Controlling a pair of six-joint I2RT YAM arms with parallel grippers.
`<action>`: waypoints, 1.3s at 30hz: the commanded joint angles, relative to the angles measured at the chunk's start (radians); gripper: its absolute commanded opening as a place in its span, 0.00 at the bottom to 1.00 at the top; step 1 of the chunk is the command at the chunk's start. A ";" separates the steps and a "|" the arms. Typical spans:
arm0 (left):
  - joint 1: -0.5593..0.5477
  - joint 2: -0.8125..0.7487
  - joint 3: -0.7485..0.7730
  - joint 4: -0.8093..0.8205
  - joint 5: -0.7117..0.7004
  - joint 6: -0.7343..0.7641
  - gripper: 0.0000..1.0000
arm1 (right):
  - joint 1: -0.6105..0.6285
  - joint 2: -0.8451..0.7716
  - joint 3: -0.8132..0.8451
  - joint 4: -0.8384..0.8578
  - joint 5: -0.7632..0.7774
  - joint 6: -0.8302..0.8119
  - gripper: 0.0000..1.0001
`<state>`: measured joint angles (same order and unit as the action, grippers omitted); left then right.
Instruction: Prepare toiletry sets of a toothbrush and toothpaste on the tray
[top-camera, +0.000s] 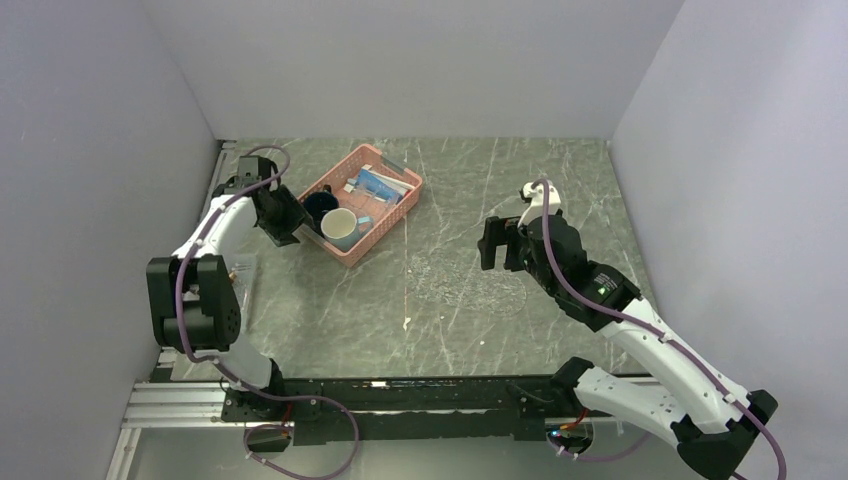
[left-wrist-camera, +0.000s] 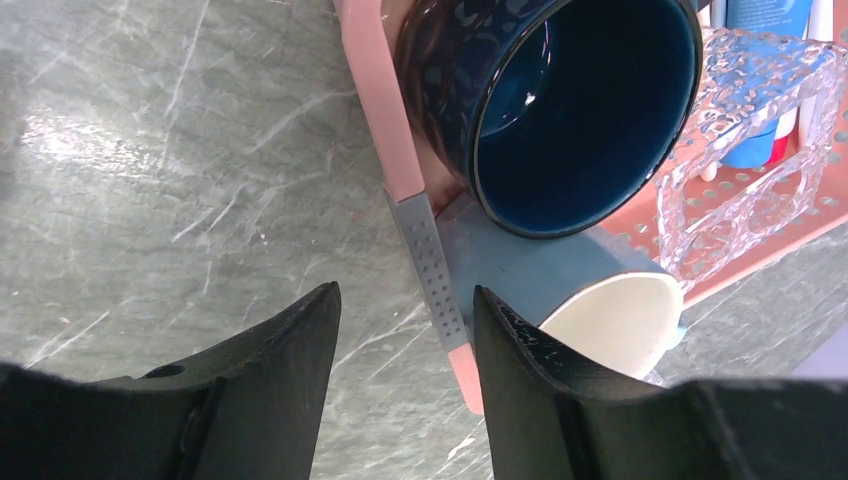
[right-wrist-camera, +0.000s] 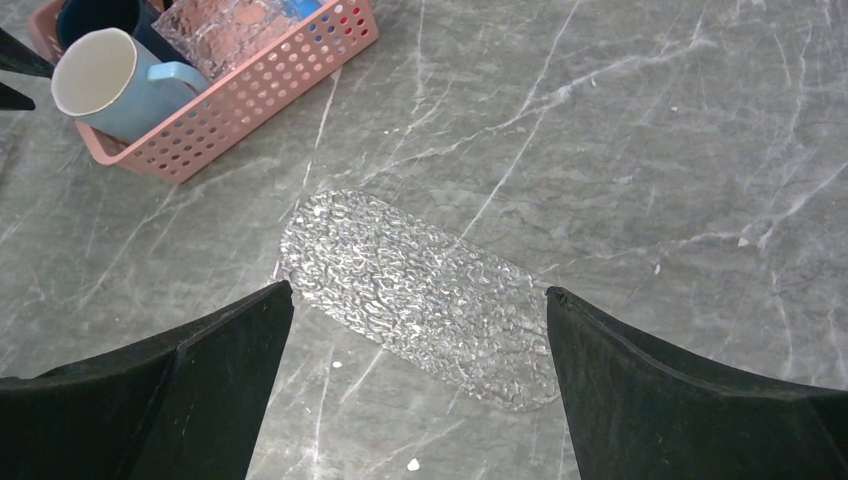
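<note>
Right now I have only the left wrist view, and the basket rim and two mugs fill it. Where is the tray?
Observer: The tray lies flat on the table, to the right of the pink basket and apart from it.
Operator: Is anything on it?
Observer: No. The right wrist view shows it bare, with no toothbrush or toothpaste on it.
Operator: Is the right arm carrying something over?
Observer: No. The right gripper is aimed at the tray with its jaws wide open and nothing between them.
</note>
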<state>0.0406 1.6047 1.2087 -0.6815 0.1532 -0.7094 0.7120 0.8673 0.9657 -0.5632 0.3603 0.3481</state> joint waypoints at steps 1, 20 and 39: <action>0.005 0.028 0.049 0.032 0.029 -0.029 0.56 | 0.001 -0.013 0.036 -0.020 0.028 0.003 1.00; -0.034 0.107 0.080 0.023 0.020 0.000 0.44 | 0.001 -0.016 0.018 -0.016 0.029 0.000 1.00; -0.034 0.178 0.204 -0.046 0.027 0.084 0.07 | 0.001 -0.073 -0.005 -0.052 0.055 0.004 1.00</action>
<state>0.0078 1.7676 1.3308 -0.7250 0.1623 -0.6876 0.7124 0.8089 0.9630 -0.6056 0.3923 0.3477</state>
